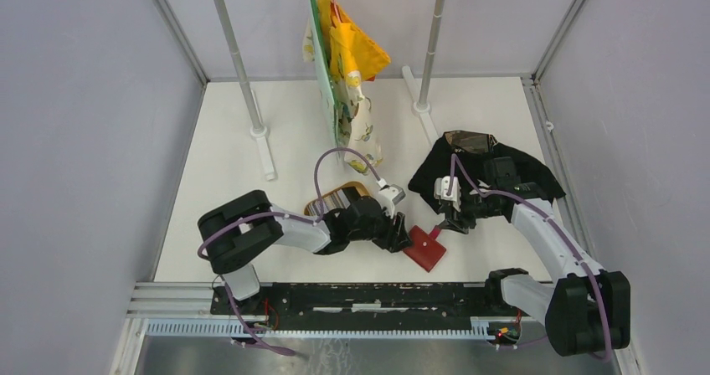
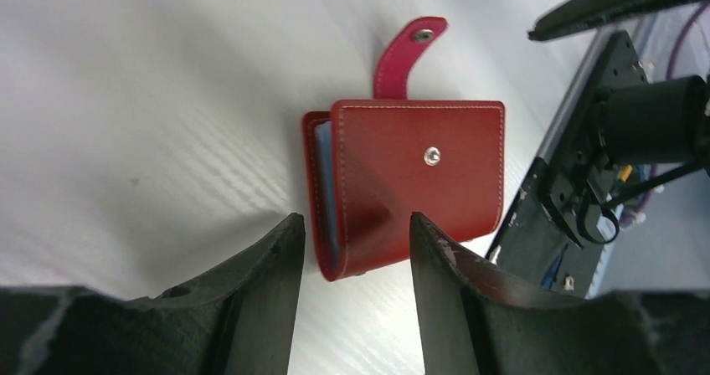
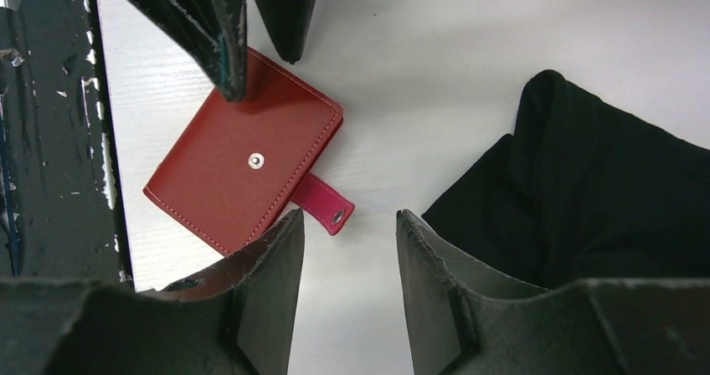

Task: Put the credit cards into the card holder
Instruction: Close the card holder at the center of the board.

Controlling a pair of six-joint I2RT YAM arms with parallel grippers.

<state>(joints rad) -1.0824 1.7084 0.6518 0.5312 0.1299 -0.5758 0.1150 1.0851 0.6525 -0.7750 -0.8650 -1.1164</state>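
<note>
Wallet (image 1: 424, 248): flat on the worktop (image 1: 234, 182), near edge.
Left end effector (image 2: 353, 220): half open, empty, over its fold.
Right end effector (image 3: 348, 214): half open, empty.
Tip: pin one side, open it slowly.

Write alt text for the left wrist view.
A red card holder lies folded on the table, its snap strap undone and a pale blue card edge showing at its open side. The open left gripper frames its near end.

White tbl (image 1: 226, 182) w/ grey walls (image 1: 84, 141), metal posts (image 1: 237, 57).
</note>
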